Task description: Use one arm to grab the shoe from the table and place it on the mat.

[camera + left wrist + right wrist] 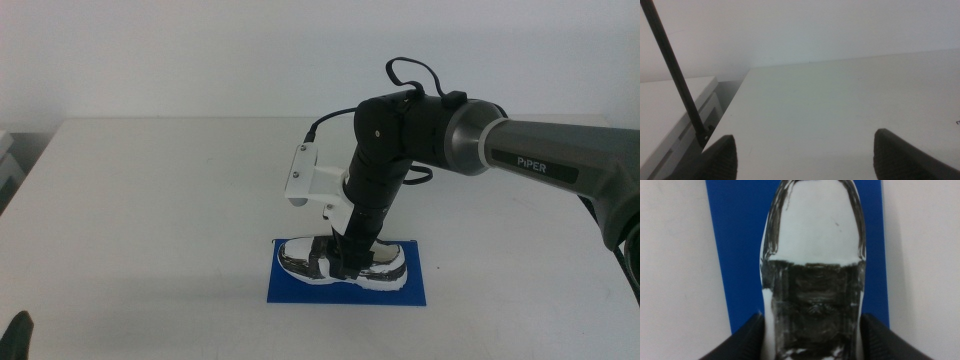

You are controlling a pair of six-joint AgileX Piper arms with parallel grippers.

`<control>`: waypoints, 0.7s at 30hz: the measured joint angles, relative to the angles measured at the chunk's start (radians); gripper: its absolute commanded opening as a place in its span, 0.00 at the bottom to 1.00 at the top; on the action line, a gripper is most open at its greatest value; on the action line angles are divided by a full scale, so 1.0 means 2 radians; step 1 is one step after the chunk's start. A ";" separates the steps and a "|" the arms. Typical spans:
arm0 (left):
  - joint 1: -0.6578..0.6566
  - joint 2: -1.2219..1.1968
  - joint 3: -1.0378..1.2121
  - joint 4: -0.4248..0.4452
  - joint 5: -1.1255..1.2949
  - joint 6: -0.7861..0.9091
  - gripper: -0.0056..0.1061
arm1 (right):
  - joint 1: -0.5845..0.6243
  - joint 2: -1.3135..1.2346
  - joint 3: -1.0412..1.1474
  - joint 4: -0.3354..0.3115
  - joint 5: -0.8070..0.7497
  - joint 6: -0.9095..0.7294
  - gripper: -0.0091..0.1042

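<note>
Across the middle view a plain white table (150,220) was spread, backed by a bare pale wall; a strip of lower white furniture was seen beyond its edge in the left wrist view. Toward the six o'clock part of the table a blue mat (290,285) was laid flat, and the shoe (385,265) was set on it, lengthwise and inside the mat's edges. From three o'clock the arm (540,160) was reached in, the white word "PIPER" being readable on its grey link; no other writing could be made out. A white bracket (305,180) was carried near its wrist. The right gripper (350,262) was lowered onto the shoe's middle, with one dark jaw at each side of the strapped part; the jaws were closed against the shoe, as shown in the right wrist view (810,330). Blue margin was left on both long sides of the shoe there. The left gripper (18,335) was kept at the seven o'clock corner, its jaws spread wide over bare tabletop (840,100). Wide open surface lay from nine to twelve o'clock.
</note>
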 measured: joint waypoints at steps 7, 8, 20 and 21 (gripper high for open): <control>0.000 0.000 0.000 0.000 0.000 0.000 0.89 | 0.000 0.001 0.000 -0.003 0.000 0.000 0.81; 0.000 0.000 0.000 0.000 0.000 0.000 0.89 | 0.000 -0.002 0.000 -0.002 0.001 0.000 0.83; 0.000 0.000 0.000 0.000 0.000 0.000 0.89 | 0.000 -0.123 0.008 -0.001 0.017 0.009 0.83; 0.000 0.000 0.000 0.000 0.000 0.000 0.89 | -0.001 -0.139 0.015 0.000 0.015 0.016 0.83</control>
